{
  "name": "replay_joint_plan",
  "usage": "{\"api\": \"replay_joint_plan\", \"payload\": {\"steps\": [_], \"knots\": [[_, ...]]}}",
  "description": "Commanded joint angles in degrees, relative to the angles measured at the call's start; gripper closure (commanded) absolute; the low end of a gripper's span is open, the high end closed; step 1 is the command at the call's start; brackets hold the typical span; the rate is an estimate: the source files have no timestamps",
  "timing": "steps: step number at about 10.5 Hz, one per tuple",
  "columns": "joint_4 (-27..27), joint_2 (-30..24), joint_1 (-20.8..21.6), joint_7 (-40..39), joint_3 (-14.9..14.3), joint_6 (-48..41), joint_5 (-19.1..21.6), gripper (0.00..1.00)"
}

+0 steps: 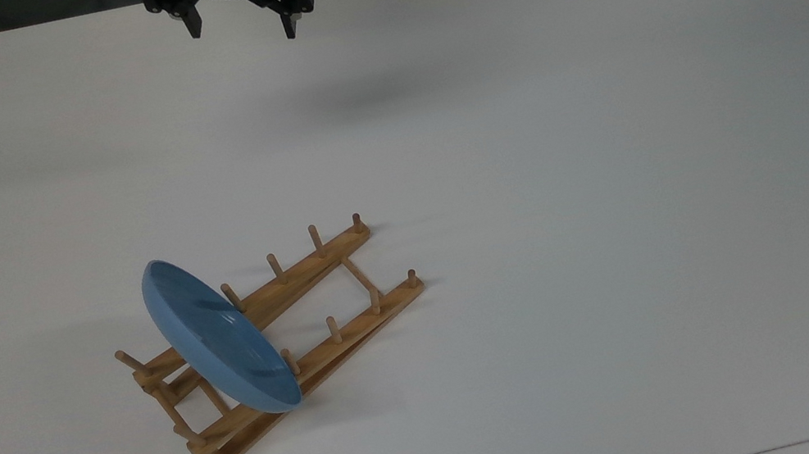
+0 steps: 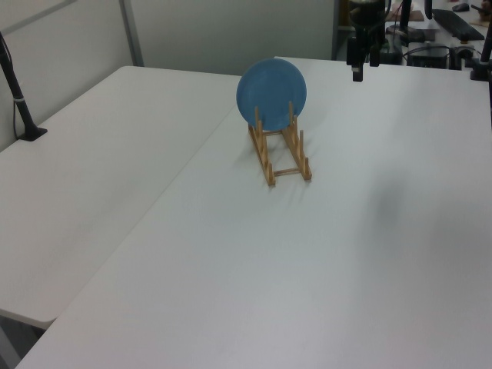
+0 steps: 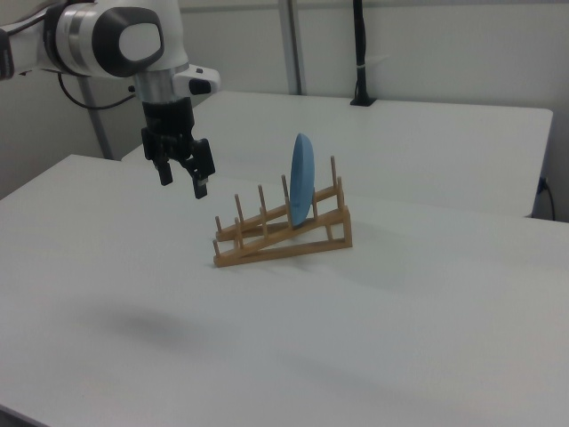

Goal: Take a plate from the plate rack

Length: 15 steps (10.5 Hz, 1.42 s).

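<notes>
A: What do you have closest to you in the top view?

B: You have the plate rack (image 1: pixel 282 336) on the white worktop (image 1: pixel 580 229), lying diagonal, toward the top view's lower left. The plate (image 1: pixel 217 336) stands on its edge between the pegs, near the raised end of the rack, and it leans a little.

A: And in the right view?

B: There you see the plate (image 3: pixel 302 181) from its thin side, upright in the rack (image 3: pixel 284 231).

A: Where is the tool?

B: Your tool (image 1: pixel 243 32) hangs farther back, at the top view's upper edge, well apart from the plate. Its two fingers (image 1: pixel 194 23) are spread wide and hold nothing. In the right view, the tool (image 3: pixel 182 181) is in the air, to the right view's left of the rack.
</notes>
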Motion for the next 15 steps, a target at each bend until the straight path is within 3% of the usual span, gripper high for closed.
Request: {"api": "replay_joint_plan", "payload": {"steps": [1,9,15], "knots": [[0.3,-0.7,-1.0,-1.2,-0.5,-1.8,0.3,0.0],[0.0,0.3,-0.2,-1.1,0.2,-1.9,0.5,0.0],[6.3,1.4,-0.1,-6.2,0.1,0.5,-5.0,0.0]]}}
